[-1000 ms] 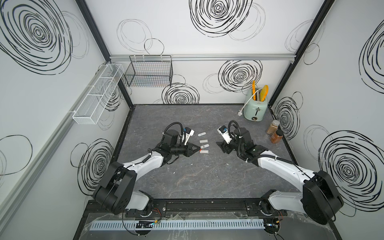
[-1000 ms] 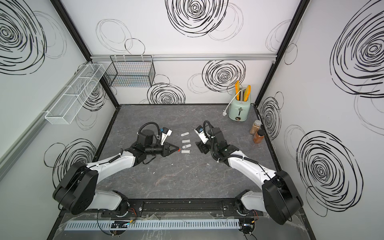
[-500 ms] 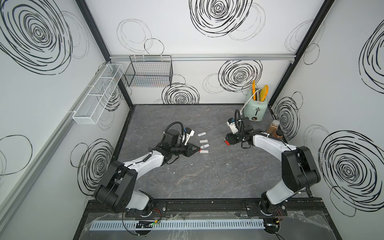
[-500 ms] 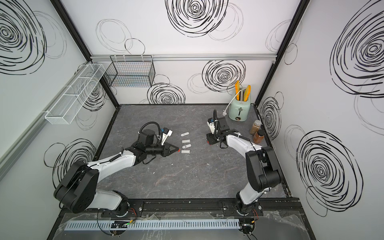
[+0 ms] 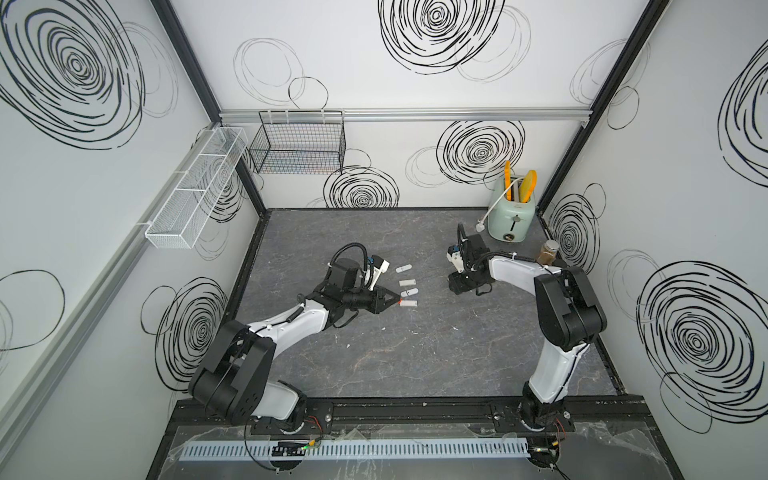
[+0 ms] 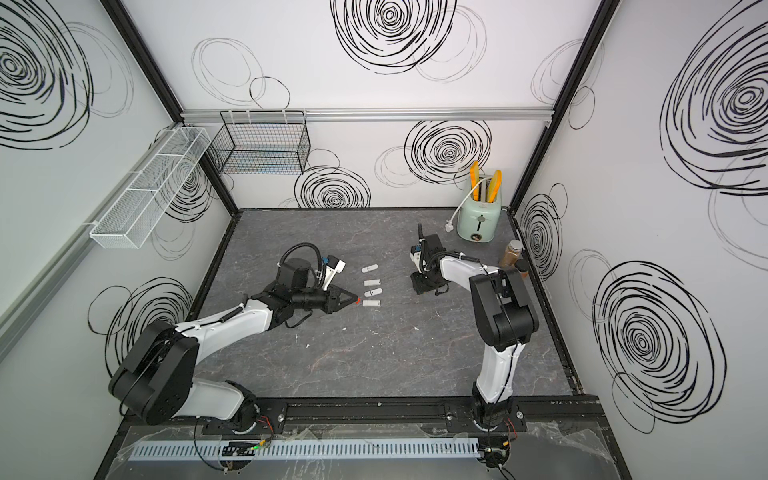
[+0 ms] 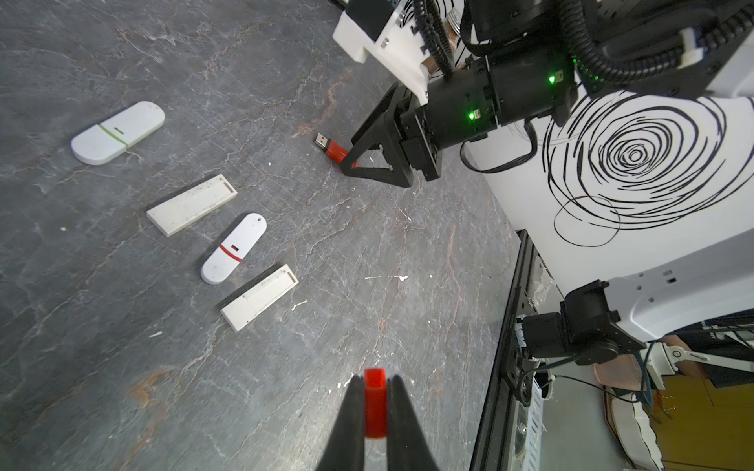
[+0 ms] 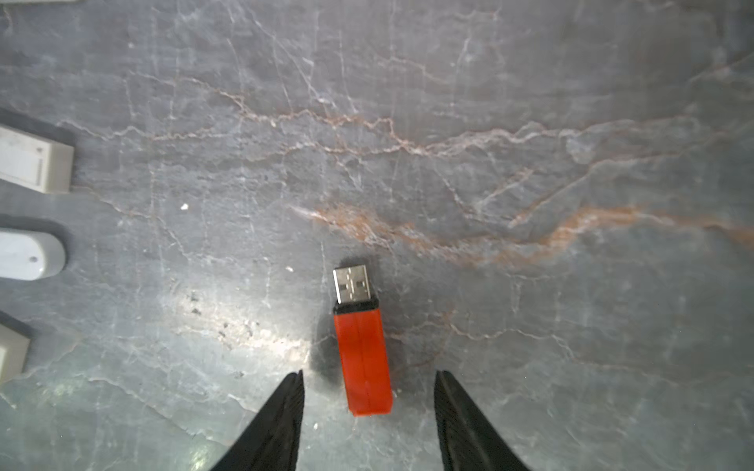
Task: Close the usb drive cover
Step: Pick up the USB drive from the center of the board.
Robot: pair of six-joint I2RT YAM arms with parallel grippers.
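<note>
A red usb drive [image 8: 363, 359] lies flat on the grey table with its bare metal plug [image 8: 353, 285] pointing away from my right gripper. The right gripper [image 8: 369, 373] is open and low over the table. Its fingers [image 8: 289, 407] stand on either side of the drive's rear end with a gap on each side. The left wrist view shows the same drive [image 7: 332, 149] at the right gripper [image 7: 351, 157]. My left gripper [image 7: 375, 391] is shut on the red cover [image 7: 375, 401], a small hollow cap, beside the white drives [image 5: 407, 286]. Both top views show the left gripper [image 6: 353, 299].
Several white usb drives [image 7: 234, 248] lie in a row between the two grippers. A green toaster [image 5: 511, 216] and a spice jar [image 5: 548, 251] stand at the back right. A black wire basket [image 5: 299, 145] and a white mesh shelf [image 5: 195, 191] hang on the walls.
The right arm has folded its elbow up and to the left while its gripper stayed near the same spot. Its jaws have narrowed around the drive. The left arm has not moved.
</note>
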